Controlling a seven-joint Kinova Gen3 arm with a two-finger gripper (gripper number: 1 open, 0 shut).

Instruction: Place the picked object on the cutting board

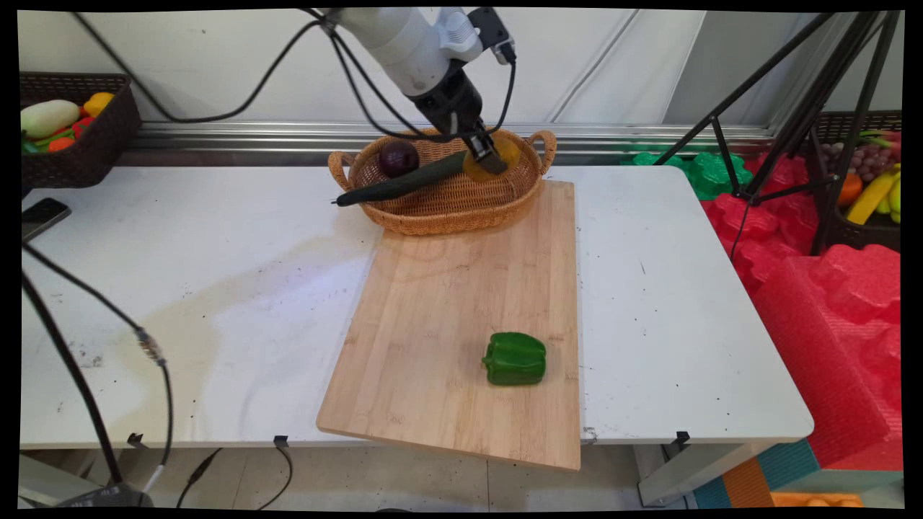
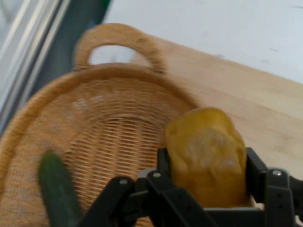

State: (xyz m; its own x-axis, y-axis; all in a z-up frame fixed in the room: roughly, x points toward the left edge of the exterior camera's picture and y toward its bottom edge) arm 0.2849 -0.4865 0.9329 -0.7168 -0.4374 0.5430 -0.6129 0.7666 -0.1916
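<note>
Nearest the camera: green bell pepper [image 1: 514, 358], lying on its side on the wooden cutting board [image 1: 447, 303], toward the board's 5 o'clock corner, well apart from everything else. Board rests on the white surface [image 1: 180, 288], its far edge tucked under the basket.

Wicker basket [image 1: 440, 205], two handles, at the board's 12 o'clock end. Contents: one dark purple onion [image 1: 398, 158] at the basket's 10 o'clock; one cucumber [image 1: 404, 184] lying slantwise, its stem end overhanging the rim at 8 o'clock.

Pincer [image 1: 489, 156]: over the basket's 2 o'clock part, fingers clamped on a yellow potato-like piece [image 2: 206, 156]. In the hand view the two fingers press its opposite flanks, and the piece sits over the basket's weave just inside the rim, cucumber off to 8 o'clock.

Handling judgement: the piece is rounded and the grip looks sideways on, so it could slip; any move is best kept slow and level, clear of the near handle and the cucumber.

Background: baskets of mixed produce at far 9 and 3 o'clock, off the surface.
</note>
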